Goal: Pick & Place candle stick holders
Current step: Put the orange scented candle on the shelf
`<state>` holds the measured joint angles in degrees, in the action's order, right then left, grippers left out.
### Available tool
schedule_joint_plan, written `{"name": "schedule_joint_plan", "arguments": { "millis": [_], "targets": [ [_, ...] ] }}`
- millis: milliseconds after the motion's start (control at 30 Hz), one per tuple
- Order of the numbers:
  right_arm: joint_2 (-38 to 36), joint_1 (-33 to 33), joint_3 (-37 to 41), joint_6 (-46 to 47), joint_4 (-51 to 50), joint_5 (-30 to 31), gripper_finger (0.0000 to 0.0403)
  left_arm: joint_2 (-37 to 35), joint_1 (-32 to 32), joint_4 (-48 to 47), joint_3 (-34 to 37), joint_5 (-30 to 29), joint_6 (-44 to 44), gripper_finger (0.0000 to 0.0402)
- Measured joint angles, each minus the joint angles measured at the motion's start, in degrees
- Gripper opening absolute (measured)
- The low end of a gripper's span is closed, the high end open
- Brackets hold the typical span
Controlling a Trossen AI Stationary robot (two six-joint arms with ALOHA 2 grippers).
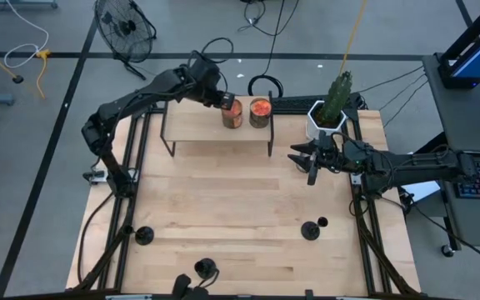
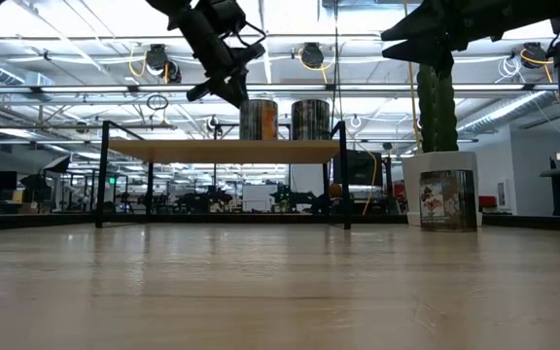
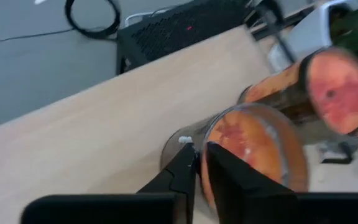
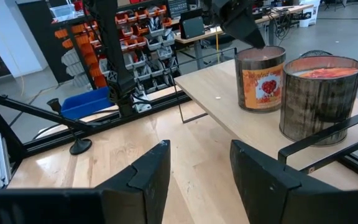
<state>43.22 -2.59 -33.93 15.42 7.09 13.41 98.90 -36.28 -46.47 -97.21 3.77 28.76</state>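
Three matte-black candle stick holders [image 1: 143, 235] stand on round flat bases.

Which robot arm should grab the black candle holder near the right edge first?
Probably the right. The right gripper hangs open on that side, nearer that candle holder. The left gripper is far off, closed, up at the jars on the shelf.

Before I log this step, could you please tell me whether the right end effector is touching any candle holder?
Apart. In the high view the right end effector is near the potted cactus, while the nearest candle holder stands well away from it.
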Motion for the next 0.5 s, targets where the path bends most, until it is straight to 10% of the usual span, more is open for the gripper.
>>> {"name": "schedule_joint_plan", "arguments": {
  "millis": [500],
  "targets": [
    [0.0,0.02,0.0,0.0,-0.02,0.0,0.016,-5.43,6.48,-15.19,-1.46,-2.84,-2.71,0.0115]
  ]
}}
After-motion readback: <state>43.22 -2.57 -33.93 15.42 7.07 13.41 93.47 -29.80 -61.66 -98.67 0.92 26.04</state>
